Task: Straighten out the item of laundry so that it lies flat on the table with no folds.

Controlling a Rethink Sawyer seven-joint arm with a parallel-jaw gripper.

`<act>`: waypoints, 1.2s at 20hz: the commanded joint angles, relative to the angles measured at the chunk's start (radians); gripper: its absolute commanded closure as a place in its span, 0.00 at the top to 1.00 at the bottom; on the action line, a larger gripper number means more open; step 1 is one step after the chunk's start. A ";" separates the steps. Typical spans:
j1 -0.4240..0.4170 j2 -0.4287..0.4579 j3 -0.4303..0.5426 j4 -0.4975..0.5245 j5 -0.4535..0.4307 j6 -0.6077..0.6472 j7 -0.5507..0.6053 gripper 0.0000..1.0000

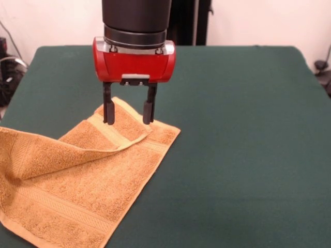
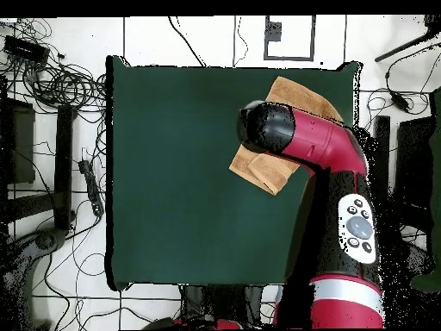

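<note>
In the front view, the golden-orange towel (image 1: 77,181) is seen at the near left of the green bench (image 1: 248,129), with its near end running out of the picture. A large flap is folded over from the left, its edge running diagonally across the towel up to the far corner, and a paler woven band is visible along the near end. The gripper (image 1: 129,110) is held directly above that far corner, jaws released, one finger on each side of the folded flap's far tip; the tips are clear of the cloth. No cloth is held between them yet. The step in hand is judged to be the taking of the folded flap so that it can be opened out. It would be done well if only the upper layer were pinched, close to its free edge, and if the flap were then carried back toward the left, away from the fold line, low over the bench so that the layer beneath is not dragged along. In the overhead view, the towel (image 2: 274,164) is seen near the far right corner of the bench (image 2: 172,172), with one part just short of the far edge of the green cloth; much of it is covered by the arm (image 2: 319,146), and the jaws are hidden beneath the wrist.
</note>
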 commanded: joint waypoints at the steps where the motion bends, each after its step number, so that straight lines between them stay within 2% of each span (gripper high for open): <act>1: 0.048 0.078 -0.003 0.186 0.007 -0.053 0.299 1.00; 24: 0.056 0.062 -0.007 0.220 0.022 -0.056 0.286 1.00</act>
